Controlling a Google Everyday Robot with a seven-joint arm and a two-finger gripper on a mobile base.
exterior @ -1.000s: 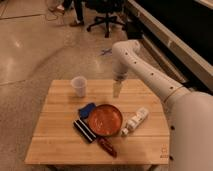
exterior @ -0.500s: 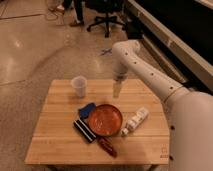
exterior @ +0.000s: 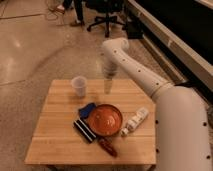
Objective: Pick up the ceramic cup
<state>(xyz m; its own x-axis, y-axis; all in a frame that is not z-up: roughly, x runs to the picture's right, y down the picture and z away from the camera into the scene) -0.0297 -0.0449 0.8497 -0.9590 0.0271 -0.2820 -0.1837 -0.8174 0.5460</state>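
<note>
The ceramic cup is small, whitish-grey and tapered. It stands upright at the back left of the wooden table. My gripper hangs from the white arm over the back middle of the table, to the right of the cup and apart from it. It points down, just behind the red-orange bowl.
A blue object and a black block lie left of the bowl. A dark red object lies in front of it. A white labelled bottle lies to its right. An office chair stands on the floor behind.
</note>
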